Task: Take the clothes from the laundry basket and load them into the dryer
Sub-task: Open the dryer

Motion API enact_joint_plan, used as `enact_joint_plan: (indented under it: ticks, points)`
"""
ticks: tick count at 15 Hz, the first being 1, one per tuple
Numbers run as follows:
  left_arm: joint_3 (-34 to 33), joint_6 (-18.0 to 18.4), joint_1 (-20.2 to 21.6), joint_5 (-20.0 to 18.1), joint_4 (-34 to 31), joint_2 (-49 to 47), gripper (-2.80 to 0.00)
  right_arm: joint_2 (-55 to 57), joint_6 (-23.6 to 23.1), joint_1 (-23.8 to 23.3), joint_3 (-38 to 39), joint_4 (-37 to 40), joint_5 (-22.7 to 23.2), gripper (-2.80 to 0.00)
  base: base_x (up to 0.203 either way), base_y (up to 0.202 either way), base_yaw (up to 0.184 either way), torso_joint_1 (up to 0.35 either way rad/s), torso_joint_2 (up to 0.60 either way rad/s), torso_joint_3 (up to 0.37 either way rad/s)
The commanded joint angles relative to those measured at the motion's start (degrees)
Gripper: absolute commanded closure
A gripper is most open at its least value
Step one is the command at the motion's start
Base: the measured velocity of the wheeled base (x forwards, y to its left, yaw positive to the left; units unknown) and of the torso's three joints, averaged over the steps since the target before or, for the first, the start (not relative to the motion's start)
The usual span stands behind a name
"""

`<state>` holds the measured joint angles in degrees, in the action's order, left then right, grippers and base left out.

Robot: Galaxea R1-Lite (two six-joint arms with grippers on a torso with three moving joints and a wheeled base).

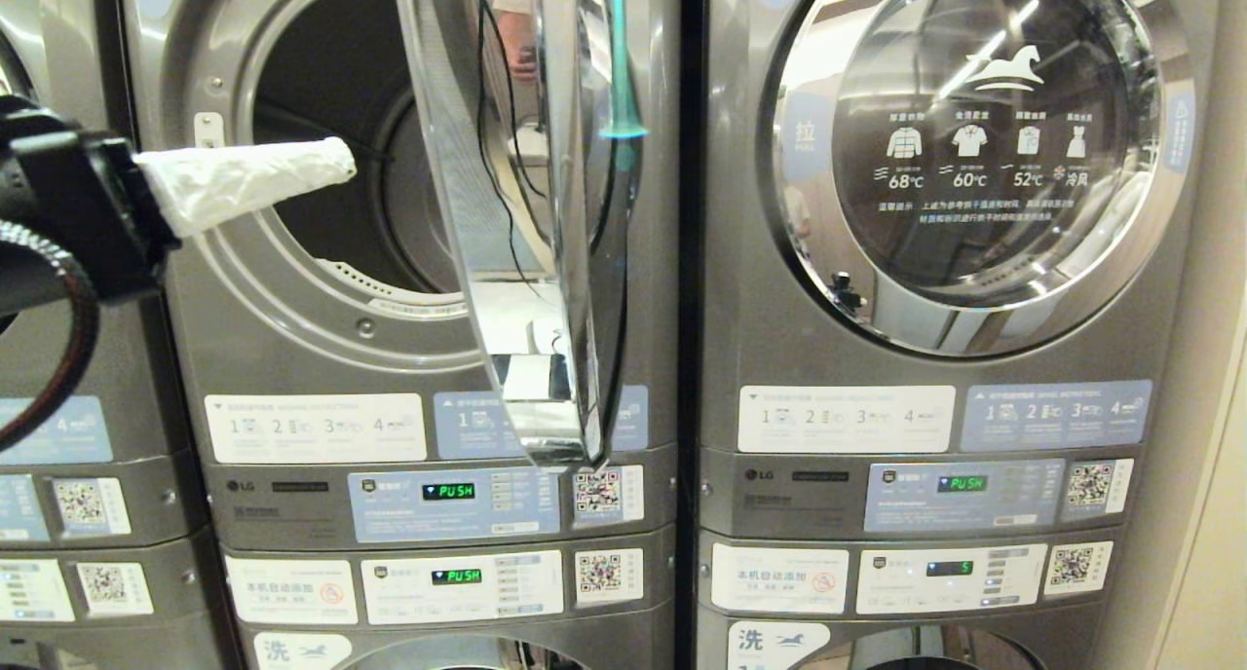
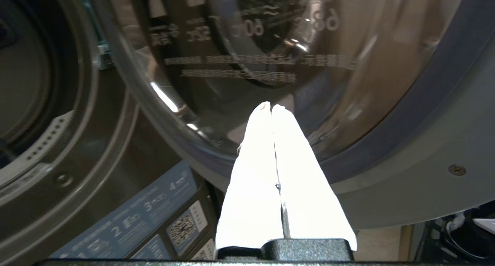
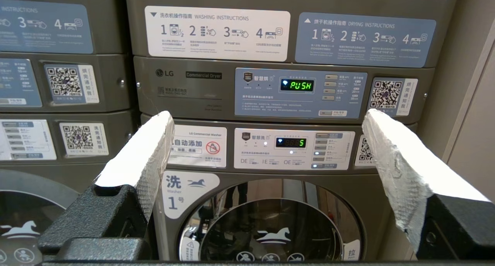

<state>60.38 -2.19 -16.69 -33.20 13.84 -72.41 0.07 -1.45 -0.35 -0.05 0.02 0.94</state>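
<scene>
Left gripper [image 1: 336, 159], fingers pressed together on nothing, hangs at nine o'clock before the open dryer [image 1: 341, 164]; no clothes or basket show. Its door [image 1: 546, 212] stands ajar at three o'clock: a sideways swing could strike it. Right gripper [image 3: 267, 142] gapes wide, empty.

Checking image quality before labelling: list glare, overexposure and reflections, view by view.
Head view: the open dryer door mirrors the room; streaks of glare on the shut door. Left wrist view: the left hand blows out white, reflected lettering on the glass. Right wrist view: evenly lit, right hand crisp.
</scene>
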Motion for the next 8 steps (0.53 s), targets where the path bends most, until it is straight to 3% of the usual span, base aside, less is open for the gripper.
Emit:
enact_joint_plan:
  ticks: [1, 8]
  points:
    - [0.93, -0.03, -2.16, 0.03, 0.14, -2.28, 0.00, 0.01, -0.04, 0.00, -0.01, -0.02, 0.03, -2.80, 0.000, 0.000, 0.000, 0.000, 0.00, 0.000]
    - [10.72, -0.48, -14.70, 7.05, 0.22, -11.84, 0.00, 0.01, -0.04, 0.00, -0.04, -0.02, 0.03, -2.80, 0.000, 0.000, 0.000, 0.000, 0.00, 0.000]
